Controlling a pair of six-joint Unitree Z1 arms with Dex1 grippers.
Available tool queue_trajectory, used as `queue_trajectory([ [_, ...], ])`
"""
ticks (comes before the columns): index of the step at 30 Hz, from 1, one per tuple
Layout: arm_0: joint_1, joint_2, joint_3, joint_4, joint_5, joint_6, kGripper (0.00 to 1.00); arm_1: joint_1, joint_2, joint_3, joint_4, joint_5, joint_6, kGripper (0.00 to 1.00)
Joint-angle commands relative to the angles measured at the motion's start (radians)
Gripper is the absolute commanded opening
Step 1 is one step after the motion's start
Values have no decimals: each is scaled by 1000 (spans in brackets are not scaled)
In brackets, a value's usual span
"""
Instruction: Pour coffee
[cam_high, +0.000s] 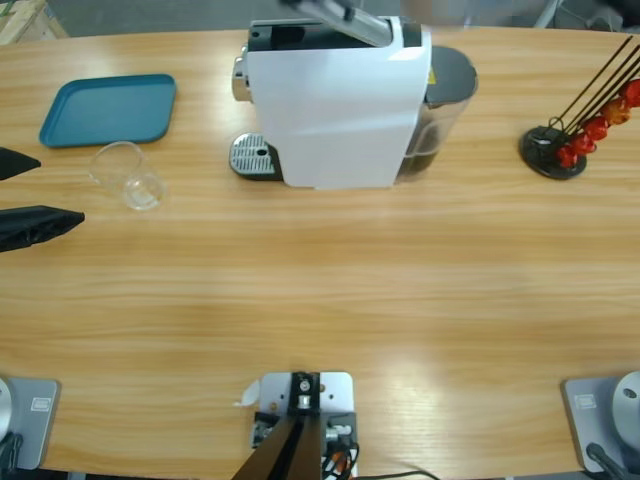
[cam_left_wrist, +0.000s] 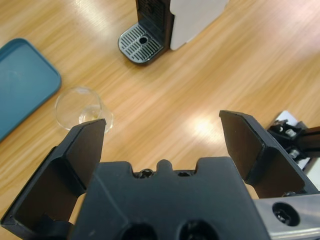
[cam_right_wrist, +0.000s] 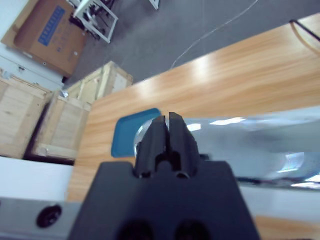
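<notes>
Left gripper (cam_left_wrist: 162, 145) fingers spread wide, not lined up on the empty glass cup (cam_high: 126, 175) at left of frame. Right gripper (cam_right_wrist: 169, 131) fingers closed, over the coffee machine (cam_high: 335, 105). No coffee visible yet; surface (cam_high: 330, 290) bare mid-frame.

Teal tray (cam_high: 107, 109) (far left), capsule rack (cam_high: 578, 125) opposite.
</notes>
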Motion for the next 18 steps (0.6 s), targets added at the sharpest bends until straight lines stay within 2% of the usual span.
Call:
queue_trajectory([
  [1,-9,-48,41,-4,6,8,991,44,164,88,20,8,-19,0],
  [7,-9,-51,47,-3,5,6,991,43,186,76,45,2,-45,0],
  [18,-9,-41,36,-1,7,2,991,43,262,-101,292,24,-75,0],
])
